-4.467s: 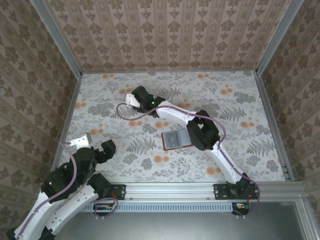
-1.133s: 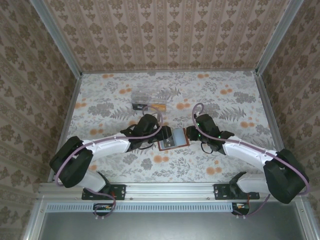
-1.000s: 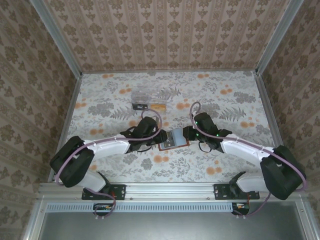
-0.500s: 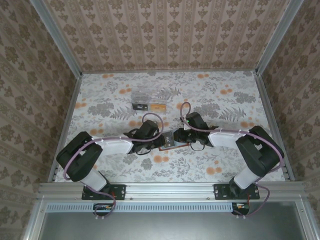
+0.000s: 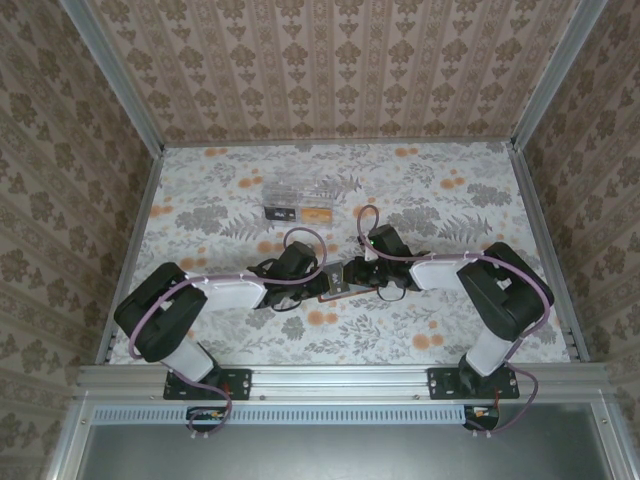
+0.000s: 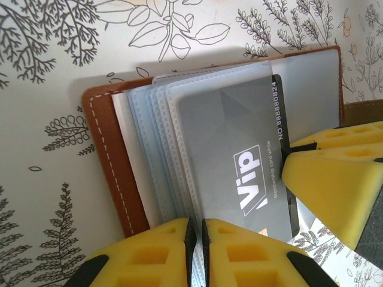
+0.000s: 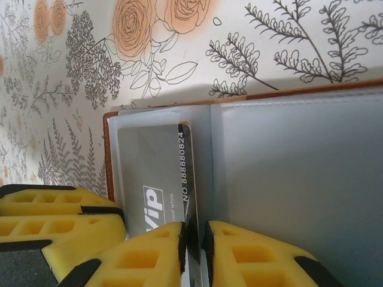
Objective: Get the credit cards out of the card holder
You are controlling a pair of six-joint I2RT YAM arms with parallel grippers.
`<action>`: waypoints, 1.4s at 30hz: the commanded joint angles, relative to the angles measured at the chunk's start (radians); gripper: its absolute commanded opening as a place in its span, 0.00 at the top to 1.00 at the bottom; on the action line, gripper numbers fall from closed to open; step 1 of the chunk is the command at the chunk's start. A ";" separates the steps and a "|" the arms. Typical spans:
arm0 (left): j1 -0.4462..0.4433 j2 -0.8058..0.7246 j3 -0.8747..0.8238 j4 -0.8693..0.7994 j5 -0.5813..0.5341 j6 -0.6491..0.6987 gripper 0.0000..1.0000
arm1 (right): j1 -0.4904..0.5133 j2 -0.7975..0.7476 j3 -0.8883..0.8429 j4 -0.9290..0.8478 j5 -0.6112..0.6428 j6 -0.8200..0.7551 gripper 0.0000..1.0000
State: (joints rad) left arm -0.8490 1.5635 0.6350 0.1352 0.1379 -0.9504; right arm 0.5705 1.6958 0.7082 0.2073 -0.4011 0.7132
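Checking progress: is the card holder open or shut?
Open: the card holder lies spread, its clear sleeves and grey VIP card showing.

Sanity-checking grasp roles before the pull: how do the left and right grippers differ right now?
The left gripper pinches the clear sleeves; the right gripper pinches the numbered edge of the grey VIP card. The left gripper sits nearer the stitched brown rim of the card holder; the right gripper sits by its fold. Shared: yellow fingers, jaws almost shut, both on the open holder's contents.
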 commanded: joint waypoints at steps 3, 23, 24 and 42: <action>-0.004 0.025 -0.003 -0.003 0.004 -0.013 0.85 | -0.001 0.029 0.010 0.038 -0.038 0.032 0.87; -0.002 0.000 -0.008 -0.046 -0.016 -0.006 0.85 | -0.156 -0.059 -0.106 0.074 -0.070 0.029 1.00; -0.002 0.001 -0.006 -0.048 -0.017 -0.005 0.85 | -0.166 -0.065 -0.110 0.076 -0.076 0.030 1.00; 0.005 -0.081 0.011 -0.088 -0.018 0.013 0.82 | -0.275 -0.334 -0.098 -0.118 -0.112 -0.063 1.00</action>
State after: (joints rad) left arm -0.8490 1.5326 0.6350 0.0875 0.1337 -0.9493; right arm 0.3000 1.4174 0.6006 0.1730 -0.4942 0.6872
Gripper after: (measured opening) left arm 0.177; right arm 0.065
